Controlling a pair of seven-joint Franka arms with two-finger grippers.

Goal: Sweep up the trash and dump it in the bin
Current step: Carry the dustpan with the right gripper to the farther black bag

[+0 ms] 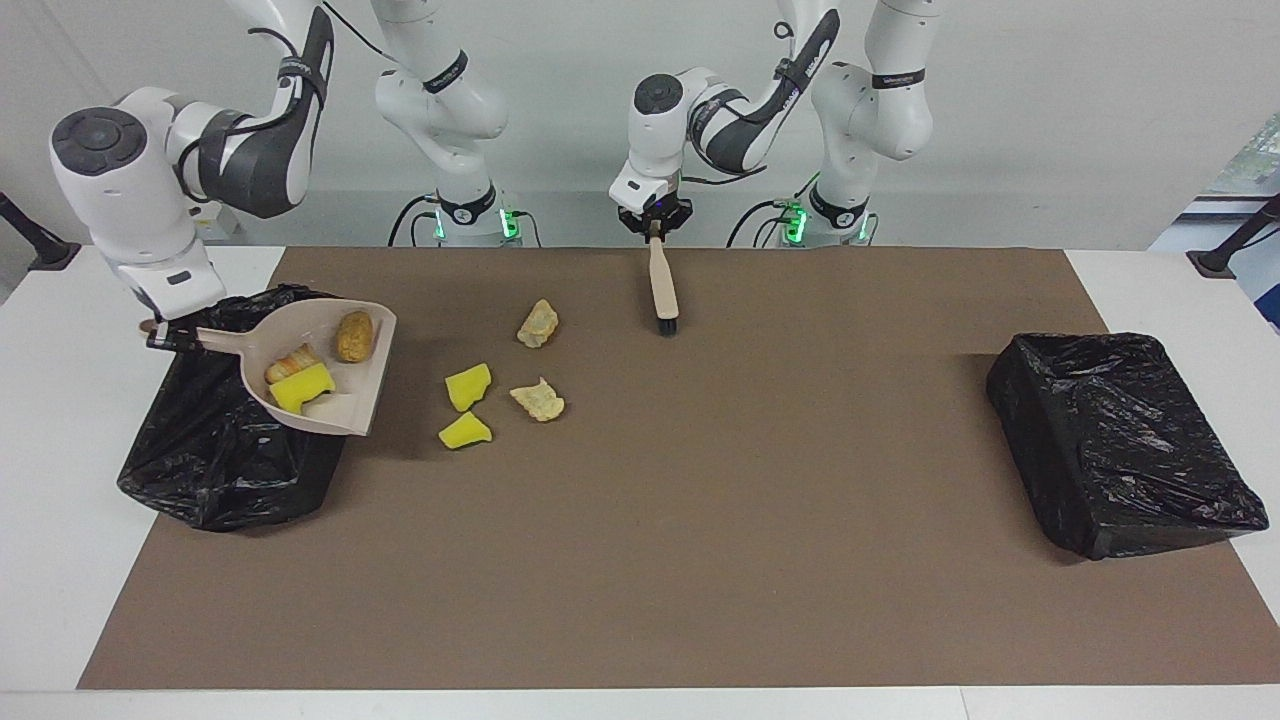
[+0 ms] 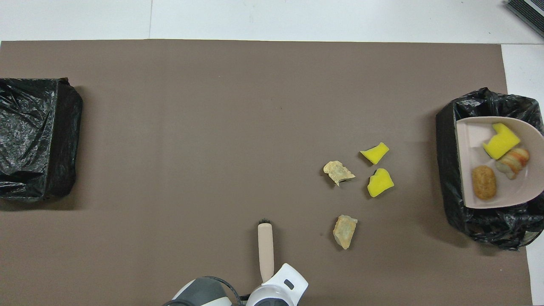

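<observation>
Part done: right gripper (image 1: 157,335) clamped on beige plastic dustpan (image 1: 352,412) w/ 3 trash bits over black-bagged bin (image 1: 215,480), undumped. 4 bits left on brown mat (image 1: 700,520). Left gripper (image 1: 654,229) grips beige brush (image 1: 661,290).

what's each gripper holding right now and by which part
The right gripper holds the dustpan by its handle end, over the bin. The left gripper is at the brush handle's top end.
</observation>
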